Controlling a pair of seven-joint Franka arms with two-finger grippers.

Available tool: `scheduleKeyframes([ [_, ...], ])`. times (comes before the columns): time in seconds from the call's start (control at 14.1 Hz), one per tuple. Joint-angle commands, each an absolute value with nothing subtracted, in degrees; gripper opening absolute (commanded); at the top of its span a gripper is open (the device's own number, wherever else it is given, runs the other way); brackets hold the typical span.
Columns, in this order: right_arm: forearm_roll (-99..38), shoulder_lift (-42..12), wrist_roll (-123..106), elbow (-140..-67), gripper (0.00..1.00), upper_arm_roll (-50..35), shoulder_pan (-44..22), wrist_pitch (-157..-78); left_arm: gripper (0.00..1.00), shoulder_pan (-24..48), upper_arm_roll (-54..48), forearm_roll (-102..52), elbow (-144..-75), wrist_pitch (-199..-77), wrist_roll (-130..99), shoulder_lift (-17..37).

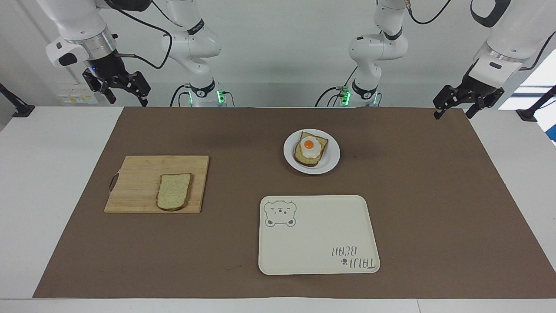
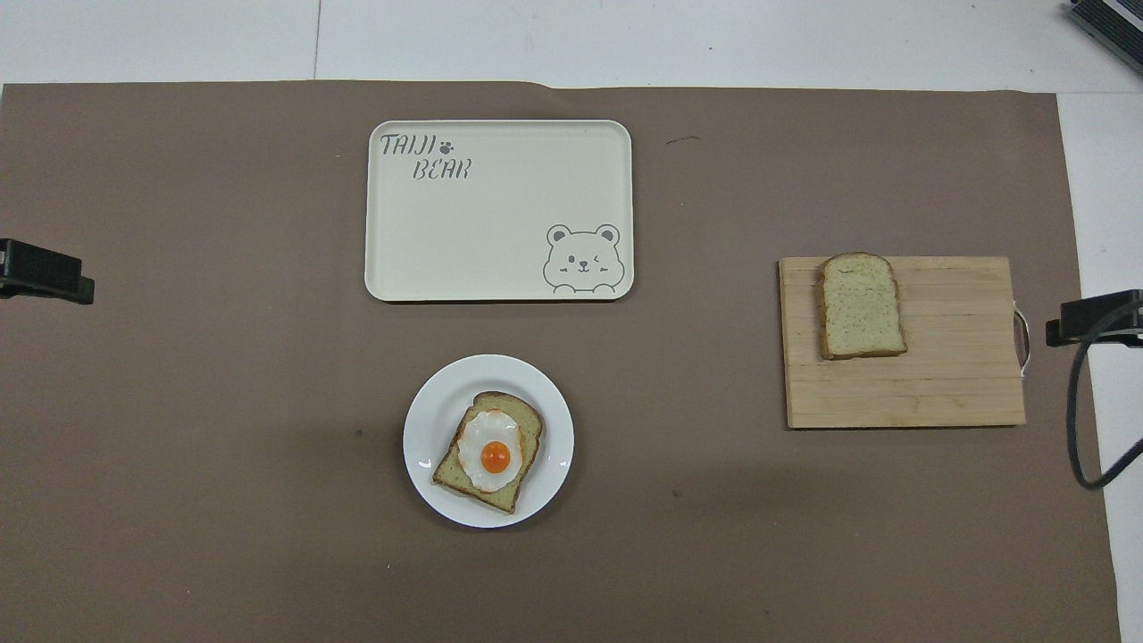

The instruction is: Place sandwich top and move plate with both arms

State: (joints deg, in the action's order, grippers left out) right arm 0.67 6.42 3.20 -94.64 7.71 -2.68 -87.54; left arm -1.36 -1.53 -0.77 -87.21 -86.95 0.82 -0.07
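Note:
The sandwich top (image 1: 174,191) lies flat on a wooden cutting board (image 1: 139,174) toward the right arm's end of the table; it also shows in the overhead view (image 2: 861,306). The white plate (image 1: 332,163) sits nearer to the robots at mid-table and bears a bread slice with a fried egg (image 1: 310,148); the plate also shows in the overhead view (image 2: 429,415). My right gripper (image 1: 128,100) is open and empty, raised over the table's edge near its base. My left gripper (image 1: 452,114) is open and empty, raised over the mat's corner at its end.
A cream tray with a bear drawing (image 1: 317,243) lies farther from the robots than the plate. A brown mat (image 1: 434,195) covers the table. The cutting board (image 2: 946,384) has a metal handle toward the right arm's end.

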Motion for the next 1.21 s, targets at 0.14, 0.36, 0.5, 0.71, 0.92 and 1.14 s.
scheduleKeyframes([
  [0.14,0.35,7.30,1.41,-96.06,1.00,7.38,-1.93,-89.20,1.00,-2.55,-2.29,-1.05,-88.42,-87.54,0.88,-0.97],
  [0.36,0.35,7.38,1.49,-96.15,1.00,7.38,-1.93,-89.56,1.00,-2.46,-2.29,-1.05,-88.42,-87.54,0.88,-0.97],
  [0.5,0.35,7.47,1.49,-96.24,1.00,7.38,-1.93,-89.21,1.00,-2.55,-2.20,-1.05,-88.50,-87.54,0.88,-0.97],
  [0.71,0.35,7.47,1.49,-96.24,1.00,7.38,-1.93,-89.21,1.00,-2.55,-2.20,-1.05,-88.42,-87.54,0.88,-0.97],
  [0.92,0.35,7.47,1.58,-96.24,1.00,7.38,-1.93,-89.30,1.00,-2.55,-2.29,-1.05,-88.42,-87.54,0.88,-0.97],
  [1.14,0.35,7.21,1.49,-96.24,1.00,7.38,-1.93,-90.09,1.00,-2.55,-2.29,-1.05,-88.42,-87.54,0.88,-0.97],
])
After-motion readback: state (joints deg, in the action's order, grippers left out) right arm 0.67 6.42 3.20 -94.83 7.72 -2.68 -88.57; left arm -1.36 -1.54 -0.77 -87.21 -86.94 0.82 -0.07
